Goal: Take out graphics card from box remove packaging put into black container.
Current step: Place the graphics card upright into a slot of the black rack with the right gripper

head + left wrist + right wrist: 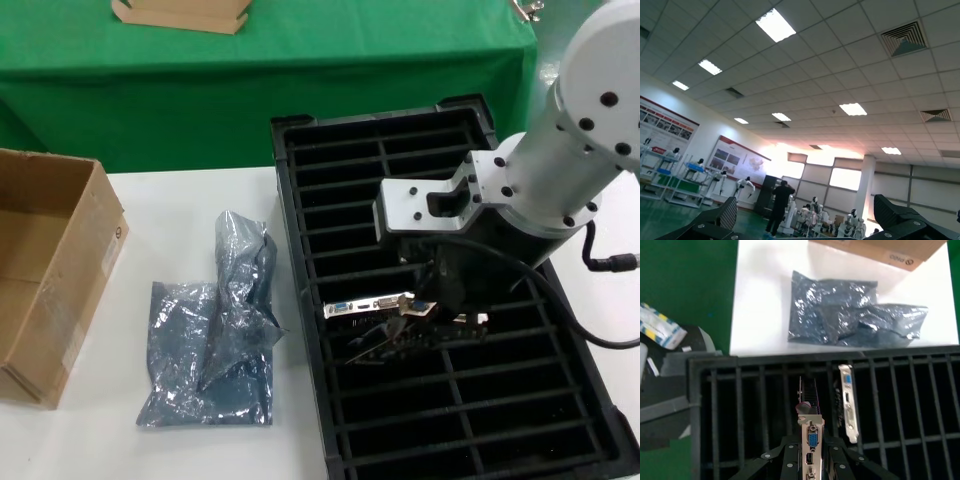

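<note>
Right claw (810,460) clenched on the graphics card (810,440), edge-down over a slot of the black container (300,300); the emptied packaging (215,340) lies beside the container. Risk: misaligned, the card catches a rib or the card already slotted there.

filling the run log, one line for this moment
right gripper: shut on card, over crate slot | bag: table | left gripper: open, raised
</note>
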`<state>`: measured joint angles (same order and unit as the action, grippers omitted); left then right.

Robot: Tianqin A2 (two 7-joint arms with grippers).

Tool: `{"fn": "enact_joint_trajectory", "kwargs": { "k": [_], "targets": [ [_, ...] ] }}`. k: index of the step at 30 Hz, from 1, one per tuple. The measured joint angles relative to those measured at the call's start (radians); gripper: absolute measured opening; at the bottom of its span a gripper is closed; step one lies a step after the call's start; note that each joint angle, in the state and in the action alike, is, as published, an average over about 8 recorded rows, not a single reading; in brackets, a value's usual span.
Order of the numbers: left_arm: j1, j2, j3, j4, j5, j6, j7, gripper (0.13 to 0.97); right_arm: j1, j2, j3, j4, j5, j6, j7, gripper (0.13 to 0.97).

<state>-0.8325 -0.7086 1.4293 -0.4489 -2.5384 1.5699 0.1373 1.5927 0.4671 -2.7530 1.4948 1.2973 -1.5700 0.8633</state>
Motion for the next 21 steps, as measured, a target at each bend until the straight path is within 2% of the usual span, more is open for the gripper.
{"fn": "enact_joint_trajectory", "kwargs": {
  "k": [14, 21],
  "targets": [
    [-0.001, -0.024, 0.039, 0.028, -0.031, 0.000, 0.023, 0.966, -0.027, -0.014, 0.000, -0.015, -0.048, 0.000, -0.029, 0.203],
    [-0.025, -0.039, 0.079, 0.072, -0.052, 0.000, 0.041, 0.966, -0.034, -0.025, 0.000, -0.026, -0.044, 0.000, -0.033, 0.203]
  ]
}}
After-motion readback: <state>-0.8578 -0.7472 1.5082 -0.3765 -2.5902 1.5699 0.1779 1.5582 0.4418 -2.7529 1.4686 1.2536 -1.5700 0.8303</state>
